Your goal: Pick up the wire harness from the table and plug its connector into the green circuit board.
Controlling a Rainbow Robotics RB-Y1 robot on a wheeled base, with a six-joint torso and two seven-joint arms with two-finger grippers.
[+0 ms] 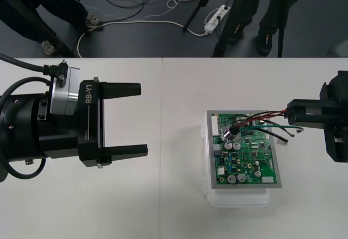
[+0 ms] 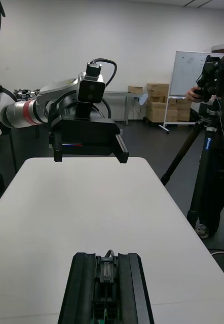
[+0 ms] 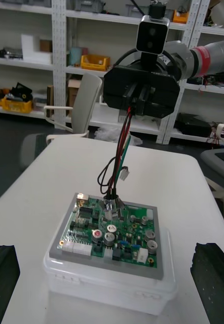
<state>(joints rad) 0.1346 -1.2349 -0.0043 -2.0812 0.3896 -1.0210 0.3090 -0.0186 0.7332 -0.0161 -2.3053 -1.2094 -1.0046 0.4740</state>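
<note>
Front view, looking steeply down on a light table (image 1: 174,87). The left gripper (image 1: 143,120) sits at the left of the frame. Its two black fingers are spread wide apart with nothing between them, and it is well apart from the board.

A green circuit board (image 1: 247,152) lies right of centre, on a white base (image 1: 239,198) that shows below its lower edge. The right gripper (image 1: 289,114) enters from the right edge, its fingers pressed together on the wire harness (image 1: 255,118). Red, black and green wires run leftward from those fingers over the board. There the round metal socket (image 1: 228,134) hangs above the board's upper left part. A small pale connector (image 1: 283,139) hangs off the wires just past the board's right edge.

Left wrist view: that arm's own fingers (image 3: 3,276) stand far apart. The right gripper (image 3: 137,104) hangs above the circuit board (image 3: 112,235), and the wire harness (image 3: 123,136) drops from it to the socket (image 3: 112,205).

Right wrist view: the left gripper (image 2: 86,136) faces the camera across the table, held above it.
</note>
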